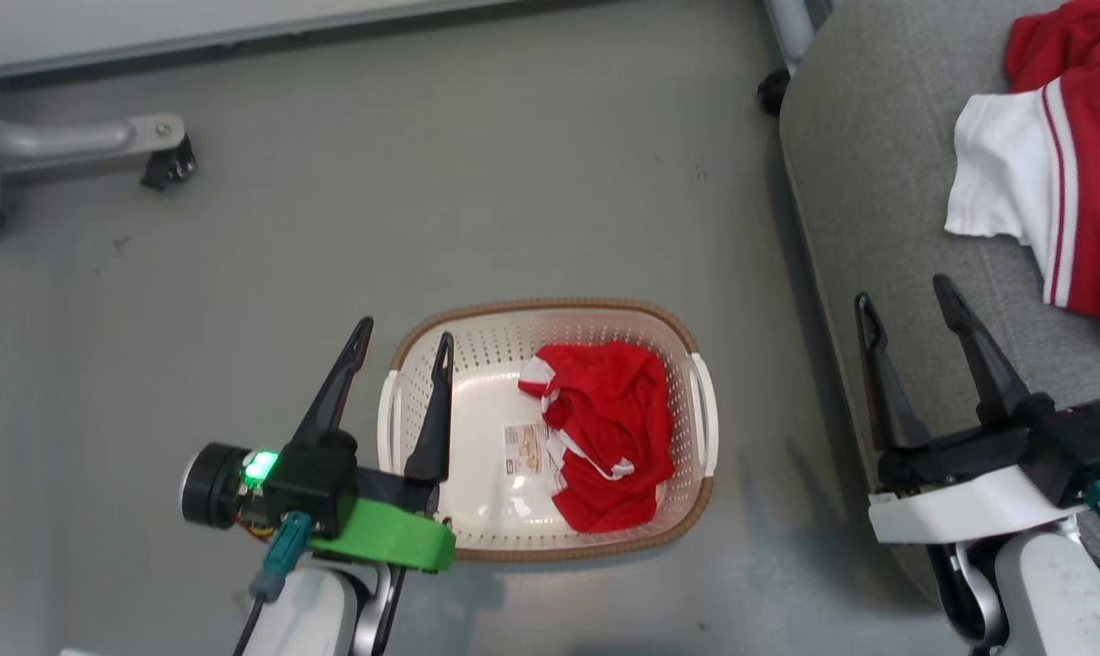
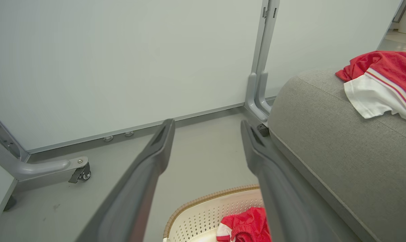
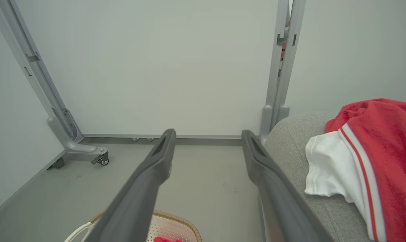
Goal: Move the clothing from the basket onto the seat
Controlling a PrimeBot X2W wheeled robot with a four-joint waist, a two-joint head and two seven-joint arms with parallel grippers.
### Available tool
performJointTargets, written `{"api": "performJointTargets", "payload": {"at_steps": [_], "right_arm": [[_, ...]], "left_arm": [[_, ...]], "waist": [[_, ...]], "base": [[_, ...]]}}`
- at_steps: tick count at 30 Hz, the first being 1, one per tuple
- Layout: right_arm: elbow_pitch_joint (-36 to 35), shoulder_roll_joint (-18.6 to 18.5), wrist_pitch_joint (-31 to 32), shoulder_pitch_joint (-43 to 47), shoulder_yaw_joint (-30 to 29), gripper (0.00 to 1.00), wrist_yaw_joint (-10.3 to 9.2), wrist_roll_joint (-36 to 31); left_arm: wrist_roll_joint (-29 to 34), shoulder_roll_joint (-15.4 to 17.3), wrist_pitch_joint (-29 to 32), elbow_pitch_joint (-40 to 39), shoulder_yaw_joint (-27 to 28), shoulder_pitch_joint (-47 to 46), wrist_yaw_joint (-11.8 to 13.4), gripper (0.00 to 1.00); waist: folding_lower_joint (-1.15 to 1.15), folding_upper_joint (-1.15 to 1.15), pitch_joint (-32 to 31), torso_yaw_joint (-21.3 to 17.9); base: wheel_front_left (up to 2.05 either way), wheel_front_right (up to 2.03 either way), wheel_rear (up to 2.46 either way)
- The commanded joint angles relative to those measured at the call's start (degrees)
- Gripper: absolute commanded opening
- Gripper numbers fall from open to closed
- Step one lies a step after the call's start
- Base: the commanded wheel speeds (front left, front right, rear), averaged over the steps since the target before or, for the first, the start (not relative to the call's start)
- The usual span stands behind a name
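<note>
Empty, spread left tool hovers by the rim of the basket; it would best pinch the crumpled red garment at its raised middle.

The red-and-white garment on the seat, perhaps a shirt, runs off the head view's right edge. In the basket, a red garment covers part of a sticker, its print too small to read.
</note>
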Motion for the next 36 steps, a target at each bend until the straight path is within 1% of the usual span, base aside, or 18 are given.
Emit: {"api": "performJointTargets", "payload": {"at_steps": [1, 6, 9, 12, 17, 21, 24, 26, 29, 36], "right_arm": [[-0.60, -0.39, -0.11, -2.15, -0.18, 1.00, -0.06, 0.00], [-2.28, -1.15, -0.11, -6.64, -1.04, 1.00, -0.06, -0.65], [-3.38, -1.49, -0.11, -9.13, -2.02, 1.00, -0.06, -0.67], [-4.41, -1.56, -0.11, -11.40, -2.81, 1.00, -0.06, -0.39], [-6.72, -1.70, -0.11, -14.42, -3.46, 1.00, -0.06, -0.66], [-8.32, -1.75, -0.11, -16.45, -1.61, 1.00, -0.06, -0.97], [-9.50, -1.42, -0.11, -17.58, -0.71, 1.00, -0.06, -0.83], [-10.42, -1.11, -0.11, -18.31, 0.16, 1.00, -0.06, 0.02], [-11.36, -1.20, -0.11, -18.91, 0.98, 1.00, -0.06, 0.25], [-13.04, -1.07, -0.11, -20.10, 2.76, 1.00, -0.06, 0.74]], "left_arm": [[1.15, 0.07, -0.04, 0.84, -0.10, -3.34, -0.38, 1.00], [3.28, 0.12, -0.04, 5.98, -1.86, -11.28, -2.53, 1.00], [3.94, 0.44, -0.04, 12.17, -4.04, -16.85, -4.16, 1.00], [4.63, 0.79, -0.05, 17.87, -6.34, -22.16, -4.96, 1.00], [6.11, 0.77, -0.04, 29.83, -11.86, -31.43, -5.46, 1.00], [6.73, 0.53, -0.05, 37.17, -16.13, -37.74, -5.50, 1.00], [7.86, 0.36, -0.04, 43.21, -21.15, -41.88, -5.53, 1.00], [8.41, 0.44, -0.05, 46.95, -22.79, -45.12, -5.52, 1.00], [8.59, 0.28, -0.05, 51.39, -24.43, -48.20, -5.52, 1.00], [9.25, 0.93, -0.04, 56.49, -25.97, -53.79, -5.16, 1.00]], "waist": [[0.00, 0.00, 13.07, -1.09], [0.00, 0.00, 19.63, -2.35], [0.00, 0.00, 23.48, -2.96], [0.00, 0.00, 27.04, -3.52], [0.00, 0.00, 32.26, -4.01], [0.00, 0.00, 35.49, -4.89], [0.00, 0.00, 37.47, -5.48], [0.00, 0.00, 38.59, -6.06], [0.00, 0.00, 40.16, -6.84], [0.00, 0.00, 43.67, -8.78]], "base": [[0.00, 0.00, 0.00], [0.00, 0.00, 0.00], [0.00, 0.00, 0.00], [0.00, 0.00, 0.00], [0.00, 0.00, 0.00], [0.00, 0.00, 0.00], [0.00, 0.00, 0.00], [0.00, 0.00, 0.00], [0.00, 0.00, 0.00], [0.00, 0.00, 0.00]]}}
